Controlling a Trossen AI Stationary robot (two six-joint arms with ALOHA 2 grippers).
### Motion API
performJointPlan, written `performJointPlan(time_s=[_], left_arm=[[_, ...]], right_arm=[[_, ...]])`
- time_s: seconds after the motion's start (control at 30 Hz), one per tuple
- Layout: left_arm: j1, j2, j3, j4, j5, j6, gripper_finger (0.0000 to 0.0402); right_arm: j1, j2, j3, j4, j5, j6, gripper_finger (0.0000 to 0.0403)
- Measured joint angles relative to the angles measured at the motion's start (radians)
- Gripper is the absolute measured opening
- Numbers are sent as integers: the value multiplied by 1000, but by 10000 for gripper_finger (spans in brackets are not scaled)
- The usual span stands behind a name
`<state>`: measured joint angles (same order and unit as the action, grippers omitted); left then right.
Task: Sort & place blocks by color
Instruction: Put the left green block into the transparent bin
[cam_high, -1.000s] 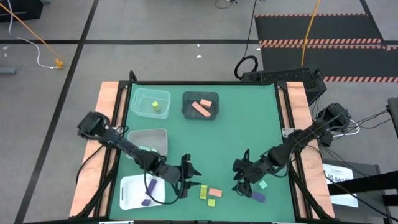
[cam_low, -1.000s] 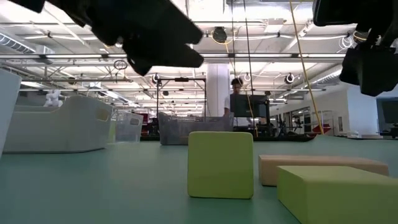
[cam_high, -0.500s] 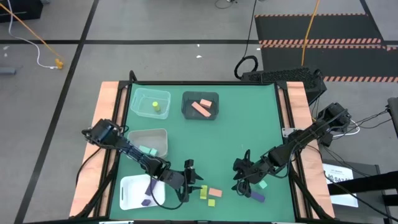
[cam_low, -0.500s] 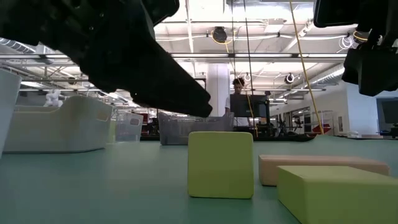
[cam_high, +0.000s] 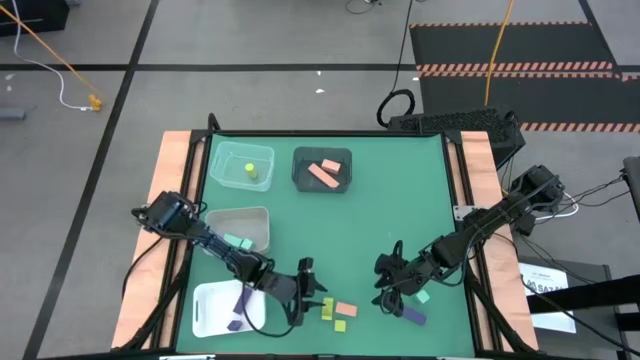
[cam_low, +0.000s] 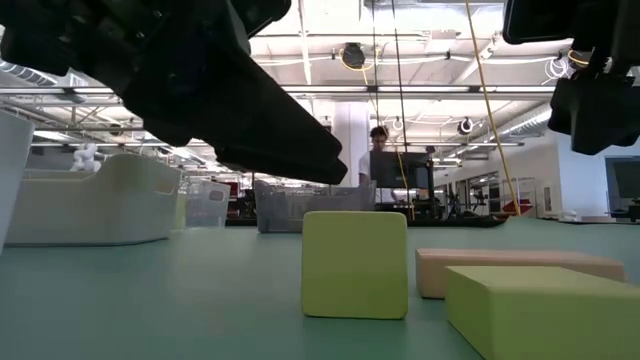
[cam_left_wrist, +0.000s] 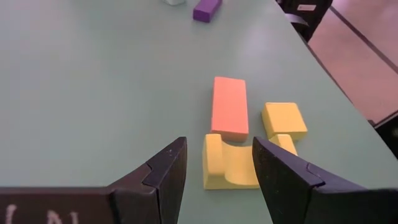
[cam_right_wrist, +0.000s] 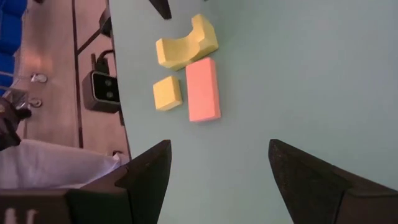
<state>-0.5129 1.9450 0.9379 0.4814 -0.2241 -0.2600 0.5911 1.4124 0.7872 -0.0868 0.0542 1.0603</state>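
Note:
My left gripper (cam_left_wrist: 217, 163) (cam_high: 309, 290) is open and low over the table's near side. Its fingers are above and just short of a yellow-green arch block (cam_left_wrist: 229, 169) (cam_high: 327, 307) without touching it. Beside that block lie a salmon-orange bar (cam_left_wrist: 229, 115) (cam_high: 346, 309) and a yellow-green cube (cam_left_wrist: 284, 120) (cam_high: 340, 325), all flat on the green mat. My right gripper (cam_right_wrist: 217, 162) (cam_high: 383, 281) hovers open to their right. A mint block (cam_high: 422, 296) and a purple bar (cam_high: 413, 316) lie under the right arm.
A white tray (cam_high: 205, 312) at the near left holds purple blocks (cam_high: 245, 297). One clear bin (cam_high: 262, 222) holds two mint blocks, the far clear bin (cam_high: 243, 152) a yellow-green one. A dark bin (cam_high: 300, 170) holds salmon-orange bars. Open mat lies in the middle.
My left gripper has moved toward the table's near edge and come down toward the yellow-green arch block; in the low view it now looms larger and lower. The blocks have stayed where they were.

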Motion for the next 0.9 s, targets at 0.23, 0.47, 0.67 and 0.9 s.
performJointPlan(time_s=[0.23,0.47,0.67,0.9], left_arm=[[7,49,4,83,7,-8,184],[7,115,53,66,9,-4,184],[7,142,61,41,15,-25,182],[7,142,61,51,18,-58,85]], right_arm=[[0,0,0,0,29,-3,258],[0,0,0,0,29,1,258],[0,0,0,0,29,-2,258],[0,0,0,0,29,-9,258]])
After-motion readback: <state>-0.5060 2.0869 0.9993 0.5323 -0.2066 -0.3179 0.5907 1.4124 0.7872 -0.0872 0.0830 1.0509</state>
